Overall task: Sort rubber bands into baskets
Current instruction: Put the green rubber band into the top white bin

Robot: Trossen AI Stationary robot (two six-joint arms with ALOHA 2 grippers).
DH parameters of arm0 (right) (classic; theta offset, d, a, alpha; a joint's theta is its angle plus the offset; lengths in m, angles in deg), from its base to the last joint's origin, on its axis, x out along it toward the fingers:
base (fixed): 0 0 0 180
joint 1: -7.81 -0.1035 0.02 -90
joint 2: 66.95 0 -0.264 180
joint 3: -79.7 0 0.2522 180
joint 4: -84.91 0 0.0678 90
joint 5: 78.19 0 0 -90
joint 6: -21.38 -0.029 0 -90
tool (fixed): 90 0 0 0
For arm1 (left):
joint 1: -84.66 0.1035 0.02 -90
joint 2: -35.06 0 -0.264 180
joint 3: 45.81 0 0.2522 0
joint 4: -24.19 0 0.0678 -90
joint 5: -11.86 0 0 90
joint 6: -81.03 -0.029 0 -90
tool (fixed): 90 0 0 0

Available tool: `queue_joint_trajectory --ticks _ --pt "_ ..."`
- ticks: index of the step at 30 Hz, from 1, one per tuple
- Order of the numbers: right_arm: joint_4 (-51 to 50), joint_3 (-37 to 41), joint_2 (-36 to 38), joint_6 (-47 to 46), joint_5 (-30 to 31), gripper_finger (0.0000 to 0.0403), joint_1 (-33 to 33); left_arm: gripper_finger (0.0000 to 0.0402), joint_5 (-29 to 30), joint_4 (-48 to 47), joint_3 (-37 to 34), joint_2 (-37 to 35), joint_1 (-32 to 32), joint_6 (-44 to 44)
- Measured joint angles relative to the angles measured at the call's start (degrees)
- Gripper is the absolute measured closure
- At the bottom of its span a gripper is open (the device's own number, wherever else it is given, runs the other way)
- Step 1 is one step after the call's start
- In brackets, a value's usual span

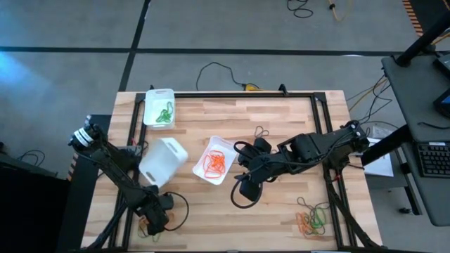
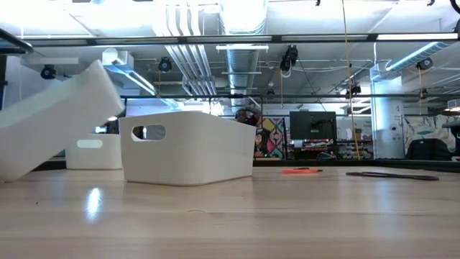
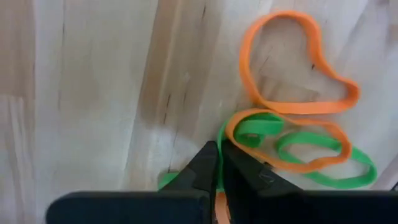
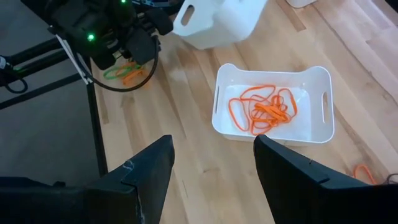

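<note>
Workshop room around a pale wooden counter (image 1: 281, 119)

A grey floor (image 1: 63, 77) crossed by dark lines surrounds the counter, with loose cables (image 1: 218, 70) trailing across it beyond the far edge. A dark desk (image 1: 415, 105) stands at 1 side, carrying a keyboard (image 1: 430, 159), with white papers (image 1: 378, 156) near its edge. The level view shows an open ceiling with white ducts (image 2: 194, 57), pipes and bright strip lights (image 2: 417, 36), a white column (image 2: 392, 122), a dark monitor (image 2: 313, 126) and a colourful poster (image 2: 267, 137) at the back.
</note>
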Motion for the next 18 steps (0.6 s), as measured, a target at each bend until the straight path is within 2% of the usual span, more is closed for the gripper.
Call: queue_joint_trajectory --ticks 7,12,15,18 --pt "0.1 0.0 0.0 -0.1 0.0 0.0188 0.0 0.0401 0.1 -0.4 0.1 -0.1 0.0 0.0" --pt "0.1 0.0 0.0 -0.6 0.0 0.0188 0.0 0.0401 0.5 -4.9 3.7 -0.7 0.0 -1.6" --pt "0.2 0.0 0.0 -0.7 0.0 0.0188 0.0 0.0401 4.1 -11.1 7.8 -1.5 0.0 -3.8" --pt "0.3 0.0 0.0 -0.6 0.0 0.0188 0.2 0.0401 11.1 -17.5 12.5 -3.7 0.1 -6.5"
